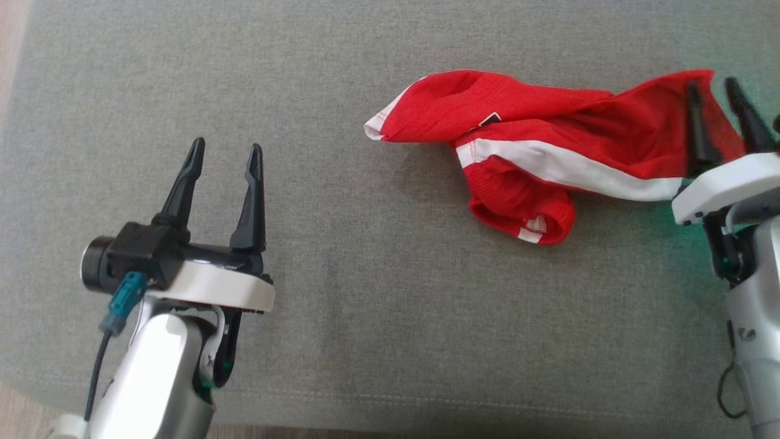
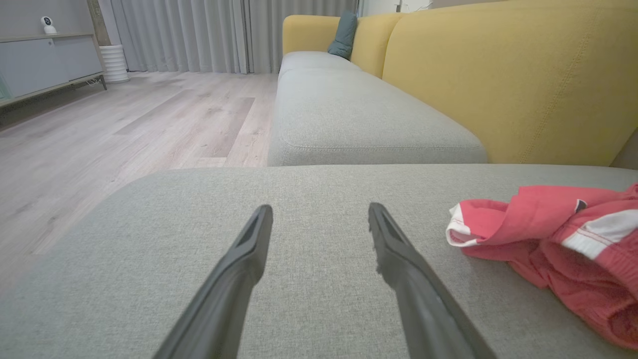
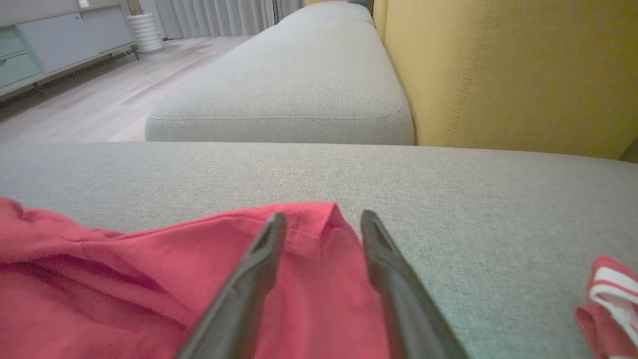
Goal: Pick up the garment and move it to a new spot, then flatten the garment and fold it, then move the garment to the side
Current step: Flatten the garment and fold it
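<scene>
Your head view has the crumpled red garment [image 1: 536, 122] with a white stripe at two o'clock on the grey fabric cushion [image 1: 365, 305], the left gripper [image 1: 225, 149] at eight o'clock, fingers apart. Left wrist view: garment at four o'clock. Right wrist view: the right gripper [image 3: 324, 215], fingers apart, sits over its red corner

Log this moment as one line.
garment: crumpled on cushion | left gripper: open, apart from garment | right gripper: open over garment corner | phase: release
</scene>
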